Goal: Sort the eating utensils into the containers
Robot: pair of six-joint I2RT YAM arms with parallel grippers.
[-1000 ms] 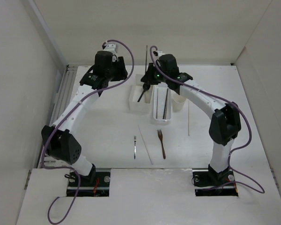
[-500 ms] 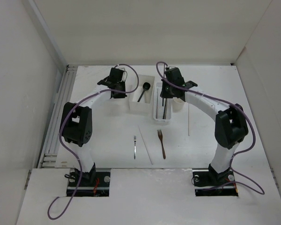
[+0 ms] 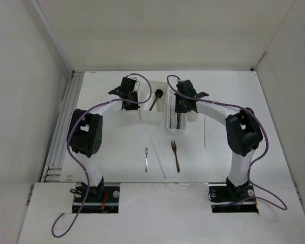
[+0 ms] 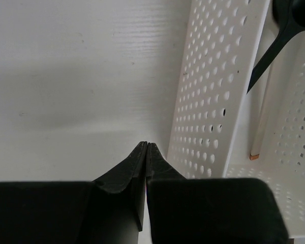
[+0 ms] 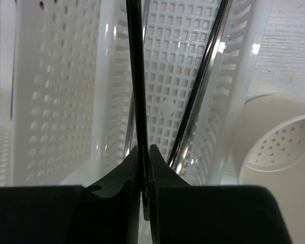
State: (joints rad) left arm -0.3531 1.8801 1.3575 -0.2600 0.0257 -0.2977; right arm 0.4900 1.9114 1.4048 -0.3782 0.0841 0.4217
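Note:
My right gripper (image 3: 180, 105) is shut on a thin dark chopstick (image 5: 135, 76) and holds it low over the white narrow basket (image 3: 175, 130); the right wrist view shows its tips (image 5: 143, 148) pinching it. A second dark chopstick (image 5: 209, 71) lies in the basket (image 5: 168, 61). My left gripper (image 3: 127, 99) is shut and empty (image 4: 146, 145), just left of the white square box (image 3: 148, 118), which holds the black spoon (image 3: 156, 96) and a pale chopstick (image 4: 259, 122). The silver fork (image 3: 147, 158) and the brown fork (image 3: 175, 155) lie on the table in front.
The cream cup (image 3: 194, 116) stands right of the basket, partly under my right arm, and shows empty in the right wrist view (image 5: 282, 145). One pale chopstick (image 3: 158, 155) lies between the forks and another (image 3: 204, 129) to the right. Walls enclose the table.
My right gripper moved from above the box to low over the basket, bringing the dark chopstick down lengthwise. My left arm swung down to the table beside the box.

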